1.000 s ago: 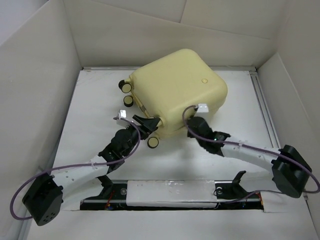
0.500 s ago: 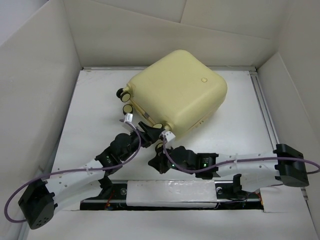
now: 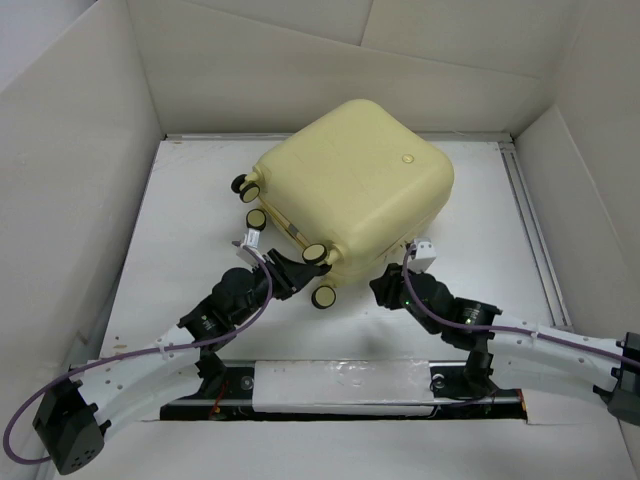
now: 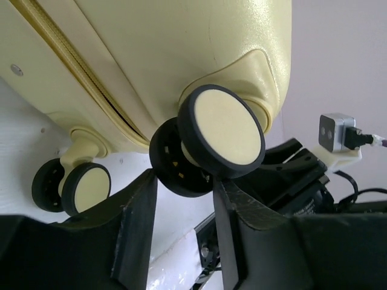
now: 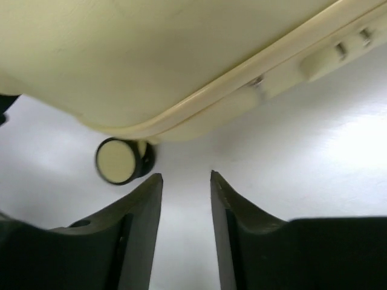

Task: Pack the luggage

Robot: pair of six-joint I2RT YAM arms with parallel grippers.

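Luggage (image 3: 350,185) lies shut, packing apparently near done; left gripper (image 4: 181,181) part-open astride near caster wheel (image 4: 221,130), grip unclear; right gripper (image 5: 185,178) part-open, empty.

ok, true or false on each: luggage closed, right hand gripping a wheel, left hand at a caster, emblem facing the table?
1. The luggage is closed: true.
2. The right hand grips a wheel: false. Its fingers stand apart with only bare table between them.
3. The left hand is at a caster wheel: true.
4. The round emblem faces the table: false. It sits on the upward face.
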